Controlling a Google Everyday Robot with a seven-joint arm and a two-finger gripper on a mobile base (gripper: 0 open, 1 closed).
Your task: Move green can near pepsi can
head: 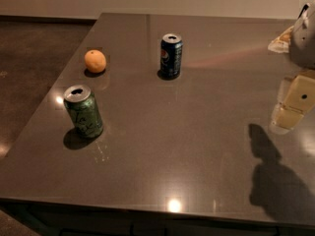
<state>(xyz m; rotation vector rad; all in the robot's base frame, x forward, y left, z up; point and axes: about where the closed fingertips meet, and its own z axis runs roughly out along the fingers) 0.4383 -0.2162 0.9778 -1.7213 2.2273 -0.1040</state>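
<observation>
The green can stands upright near the table's left edge, towards the front, with pale scribbled lettering and an open silver top. The pepsi can stands upright further back, near the middle of the table, dark blue with a round logo. The two cans are well apart. My gripper is a pale cream part hanging above the table at the far right edge of the view, far from both cans and holding nothing that I can see. Its shadow falls on the table below it.
An orange lies near the left edge, behind the green can and left of the pepsi can. The other pale finger of my gripper hangs at the far right. The dark grey table drops to floor on the left.
</observation>
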